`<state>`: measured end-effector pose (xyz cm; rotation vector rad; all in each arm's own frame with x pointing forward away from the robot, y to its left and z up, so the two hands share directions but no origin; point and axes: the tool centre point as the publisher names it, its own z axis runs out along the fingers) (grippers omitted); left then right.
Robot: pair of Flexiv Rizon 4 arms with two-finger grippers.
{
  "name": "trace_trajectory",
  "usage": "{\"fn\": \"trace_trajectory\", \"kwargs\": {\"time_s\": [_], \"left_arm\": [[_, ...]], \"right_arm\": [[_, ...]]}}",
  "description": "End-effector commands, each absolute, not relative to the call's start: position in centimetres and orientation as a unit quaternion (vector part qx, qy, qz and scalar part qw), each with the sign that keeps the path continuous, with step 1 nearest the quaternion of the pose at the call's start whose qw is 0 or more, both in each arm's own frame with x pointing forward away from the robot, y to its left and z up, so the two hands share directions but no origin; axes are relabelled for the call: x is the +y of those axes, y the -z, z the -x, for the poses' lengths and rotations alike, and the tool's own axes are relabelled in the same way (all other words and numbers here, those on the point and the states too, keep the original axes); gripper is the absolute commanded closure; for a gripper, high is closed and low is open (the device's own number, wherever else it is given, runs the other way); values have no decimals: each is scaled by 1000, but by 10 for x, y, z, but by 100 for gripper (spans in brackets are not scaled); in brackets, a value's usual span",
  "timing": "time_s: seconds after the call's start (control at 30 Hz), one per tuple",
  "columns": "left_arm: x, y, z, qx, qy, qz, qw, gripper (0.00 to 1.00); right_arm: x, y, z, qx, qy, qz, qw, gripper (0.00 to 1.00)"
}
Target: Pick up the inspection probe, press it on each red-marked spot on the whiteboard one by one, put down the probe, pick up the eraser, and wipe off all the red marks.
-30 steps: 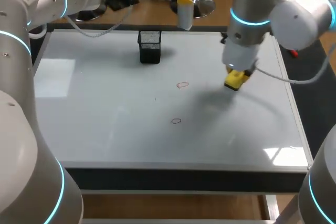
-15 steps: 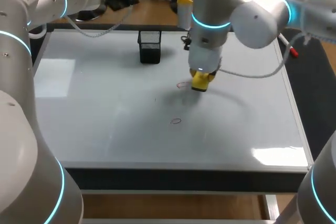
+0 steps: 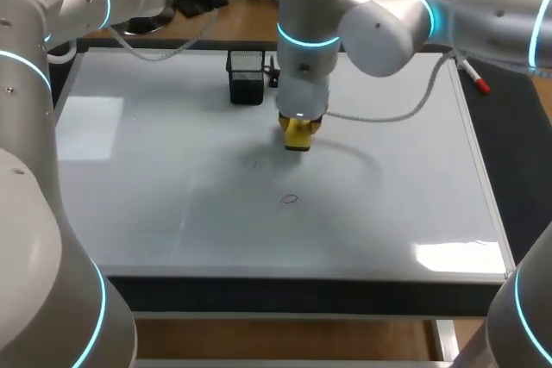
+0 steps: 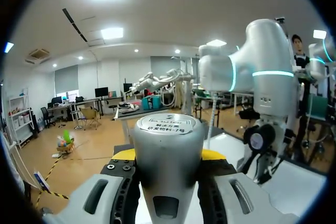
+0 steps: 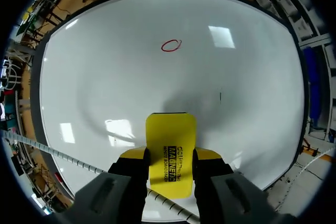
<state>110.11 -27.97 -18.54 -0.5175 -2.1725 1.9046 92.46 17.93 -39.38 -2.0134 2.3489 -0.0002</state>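
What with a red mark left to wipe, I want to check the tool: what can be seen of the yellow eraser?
The yellow rectangular block eraser looks like plastic, with black print on its upper face. The right hand grips its two long sides; its front end juts past the fingers, over the whiteboard. Whether it touches the board cannot be told. A red circle mark lies ahead, apart from it.

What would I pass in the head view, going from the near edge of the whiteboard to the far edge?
red circle mark → yellow eraser → black mesh holder
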Motion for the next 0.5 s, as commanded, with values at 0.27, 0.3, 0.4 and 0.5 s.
{"fn": "trace_trajectory", "kwargs": {"time_s": [0.27,0.3,0.4,0.5], "left_arm": [[-280,187,-1109,-708,-612,275,219,100],[-280,187,-1109,-708,-612,275,219,100],[-280,187,-1109,-708,-612,275,219,100],[-280,187,-1109,-708,-612,275,219,100]], "right_arm": [[203,405,-929,743,4,669,-2,100],[204,406,-929,743,1,670,-2,100],[207,412,-930,742,-11,670,-3,100],[207,416,-931,742,-12,670,-5,100]]}}
